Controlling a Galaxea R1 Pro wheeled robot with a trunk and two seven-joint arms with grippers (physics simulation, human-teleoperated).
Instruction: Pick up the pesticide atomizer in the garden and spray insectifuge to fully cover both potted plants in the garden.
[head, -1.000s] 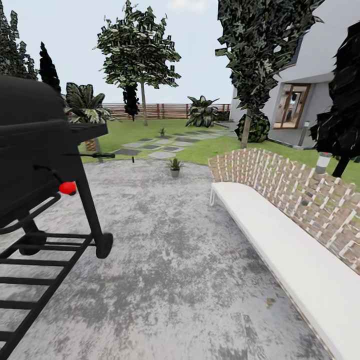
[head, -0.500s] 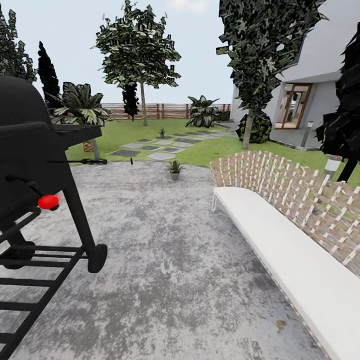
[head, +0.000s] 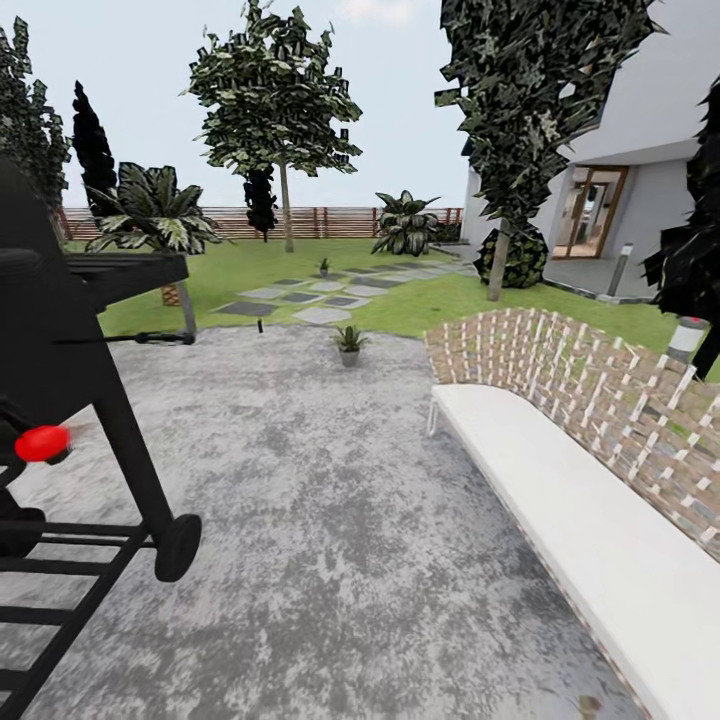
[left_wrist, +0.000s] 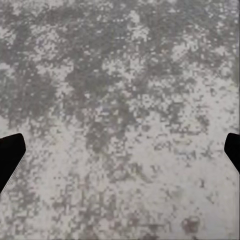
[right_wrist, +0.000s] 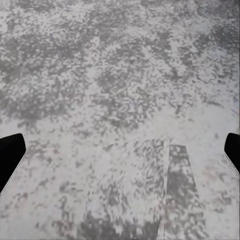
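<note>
In the head view, one potted plant (head: 349, 343) in a small grey pot stands at the far edge of the grey patio (head: 330, 520). The second potted plant (head: 323, 266) sits farther off among the stepping stones (head: 322, 313) on the garden lawn. A tiny dark upright object (head: 261, 325) stands at the patio's far rim, too small to tell whether it is the pesticide atomizer. My left gripper (left_wrist: 120, 152) is open over bare paving, with a dark fingertip (left_wrist: 10, 155) at each side edge of the frame. My right gripper (right_wrist: 120, 152) is open over paving too, empty.
A black wheeled grill (head: 70, 400) with a red knob stands close on the left. A long white-cushioned woven bench (head: 580, 500) runs along the right. Trees, a wooden fence (head: 330, 221) and a house (head: 620, 200) lie beyond the lawn.
The whole head view has shifted: the grill has slid toward the left edge and the bench lower right, so the camera has moved forward. The plants have not moved.
</note>
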